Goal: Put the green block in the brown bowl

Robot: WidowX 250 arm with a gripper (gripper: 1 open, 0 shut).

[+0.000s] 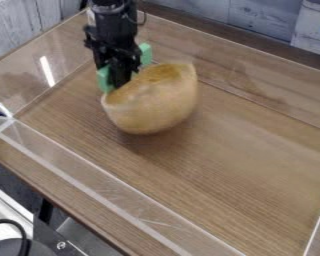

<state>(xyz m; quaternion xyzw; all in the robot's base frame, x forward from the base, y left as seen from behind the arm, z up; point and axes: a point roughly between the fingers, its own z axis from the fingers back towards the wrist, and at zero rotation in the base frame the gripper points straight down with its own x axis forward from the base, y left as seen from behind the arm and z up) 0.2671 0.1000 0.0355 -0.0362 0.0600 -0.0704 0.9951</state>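
Claw clamped on the block, down at the rim of a tipped bowl.
From my camera I have the dark claw at the upper left of the view, its fingers closed on the green block. Green shows on both sides of the claw: one part low, right at the bowl's left rim, the other higher up on the right. The claw hides the middle of the block, so I can't tell exactly how it sits in the grip. The wooden bowl is tilted, its right side raised and its opening leaning toward the claw. The block is at the rim rather than lying on the bowl's floor. Under the bowl is the brown table, with a black cable at the lower left of the view and a pale box at the upper right.
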